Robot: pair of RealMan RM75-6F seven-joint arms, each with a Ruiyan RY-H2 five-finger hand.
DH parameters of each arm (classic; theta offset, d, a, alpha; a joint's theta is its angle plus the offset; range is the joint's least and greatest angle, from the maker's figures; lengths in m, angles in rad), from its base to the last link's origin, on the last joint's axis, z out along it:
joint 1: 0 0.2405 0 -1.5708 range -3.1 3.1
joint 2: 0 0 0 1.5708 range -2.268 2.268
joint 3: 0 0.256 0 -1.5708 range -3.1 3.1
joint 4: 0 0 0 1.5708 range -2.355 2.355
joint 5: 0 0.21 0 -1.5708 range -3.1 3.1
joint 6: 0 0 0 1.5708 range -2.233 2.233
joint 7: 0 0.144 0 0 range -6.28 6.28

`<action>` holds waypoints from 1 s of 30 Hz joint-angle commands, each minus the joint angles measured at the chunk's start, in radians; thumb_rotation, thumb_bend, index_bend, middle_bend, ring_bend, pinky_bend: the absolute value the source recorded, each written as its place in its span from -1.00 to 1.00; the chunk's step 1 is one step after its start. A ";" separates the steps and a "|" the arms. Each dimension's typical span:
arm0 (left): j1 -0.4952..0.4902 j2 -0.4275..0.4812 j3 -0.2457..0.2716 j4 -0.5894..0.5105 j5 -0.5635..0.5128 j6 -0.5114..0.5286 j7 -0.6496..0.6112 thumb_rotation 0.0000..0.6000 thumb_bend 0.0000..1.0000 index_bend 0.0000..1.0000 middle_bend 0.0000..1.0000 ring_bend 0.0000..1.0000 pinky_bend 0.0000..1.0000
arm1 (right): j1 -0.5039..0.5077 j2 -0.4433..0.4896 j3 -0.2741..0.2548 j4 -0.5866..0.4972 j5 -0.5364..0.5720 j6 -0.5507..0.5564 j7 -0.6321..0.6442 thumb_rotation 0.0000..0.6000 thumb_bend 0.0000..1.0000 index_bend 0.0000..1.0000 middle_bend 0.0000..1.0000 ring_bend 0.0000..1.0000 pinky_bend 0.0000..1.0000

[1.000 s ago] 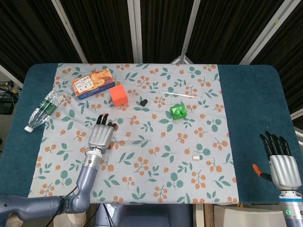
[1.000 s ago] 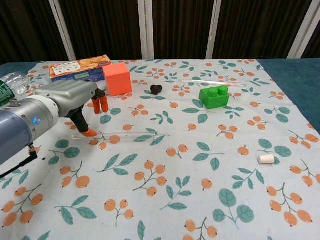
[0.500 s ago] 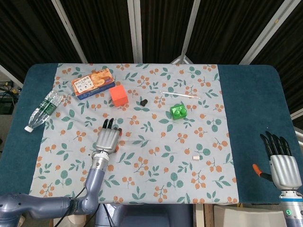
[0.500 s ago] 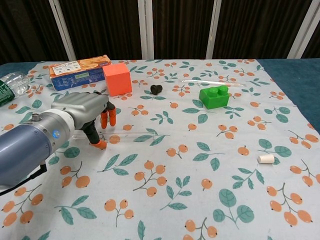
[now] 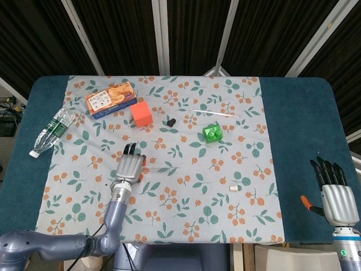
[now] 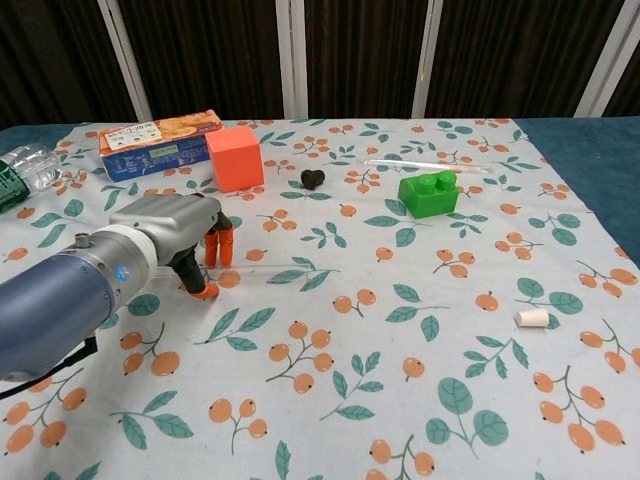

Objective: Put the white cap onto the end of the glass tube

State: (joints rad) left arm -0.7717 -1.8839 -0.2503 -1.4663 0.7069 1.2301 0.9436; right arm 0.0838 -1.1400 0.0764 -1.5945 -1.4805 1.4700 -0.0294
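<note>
White cap (image 6: 531,318) lies alone toward the table's near right edge. Farther in, the left hand (image 6: 185,235), fingers curled down, empty, reaches for a glass tube (image 6: 262,265). Right hand (image 5: 337,195) rests open at the right edge.

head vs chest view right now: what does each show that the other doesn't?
Head only: the right hand, fingers apart and holding nothing, at the table's near right edge, and the whole plastic bottle, which chest clips at its frame edge.

Clearer in chest: the left hand's orange fingertips down at the cloth; the head view sees mostly the back of that hand.

Both: left hand, white cap, orange cube, green block, snack box, black piece.
</note>
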 commanded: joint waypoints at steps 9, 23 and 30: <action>-0.005 -0.007 0.002 0.002 -0.003 0.004 -0.009 1.00 -0.02 0.11 -0.07 -0.90 -1.00 | 0.000 0.001 0.001 -0.003 0.003 -0.002 0.003 1.00 -0.44 -1.00 -1.00 -1.00 -1.00; -0.007 -0.001 0.013 0.004 0.072 -0.003 -0.077 1.00 0.35 0.20 0.05 -0.83 -1.00 | -0.002 -0.001 0.002 -0.001 0.004 0.004 0.003 1.00 -0.44 -1.00 -1.00 -1.00 -1.00; -0.002 0.028 0.016 -0.013 0.141 -0.002 -0.134 1.00 0.38 0.21 0.06 -0.83 -1.00 | -0.003 0.001 0.002 -0.002 0.007 0.003 0.000 1.00 -0.44 -1.00 -1.00 -1.00 -1.00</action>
State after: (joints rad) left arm -0.7755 -1.8643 -0.2356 -1.4759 0.8349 1.2275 0.8221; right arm 0.0811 -1.1394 0.0782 -1.5964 -1.4738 1.4726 -0.0291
